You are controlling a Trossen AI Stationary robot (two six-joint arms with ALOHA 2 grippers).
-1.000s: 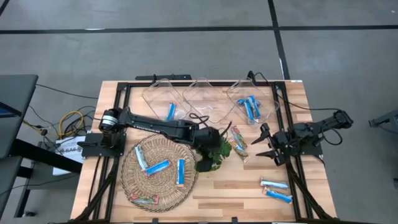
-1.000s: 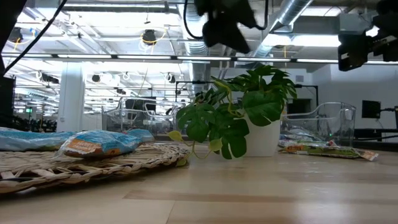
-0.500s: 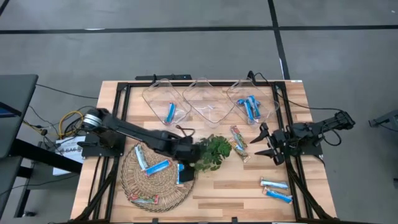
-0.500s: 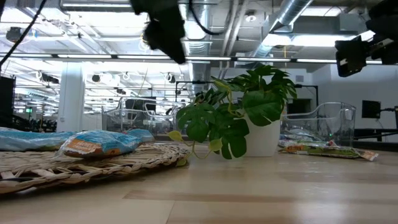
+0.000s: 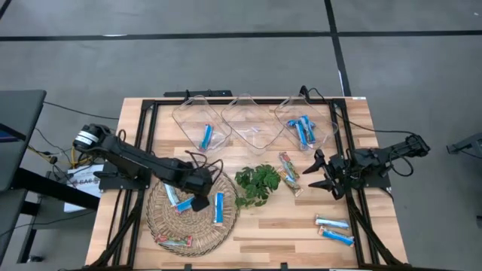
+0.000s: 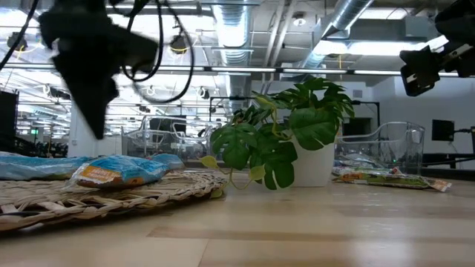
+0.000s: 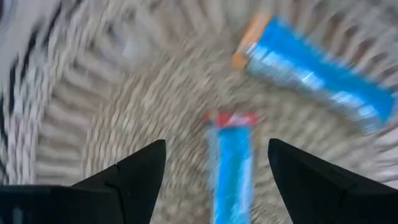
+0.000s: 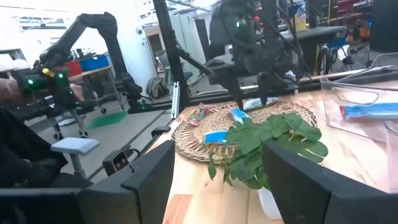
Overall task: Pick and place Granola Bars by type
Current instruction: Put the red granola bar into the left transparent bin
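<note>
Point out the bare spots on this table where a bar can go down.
Bare wood lies between the woven tray and the two blue bars at the near right. The middle clear bin looks empty. Crowded: the tray under the left pincer, and around the plant.

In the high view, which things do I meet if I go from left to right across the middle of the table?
Wicker mat → left gripper, open above the mat → blue bar on the mat → green plant → multicoloured bars → right gripper, open, waiting at the right side.
</note>
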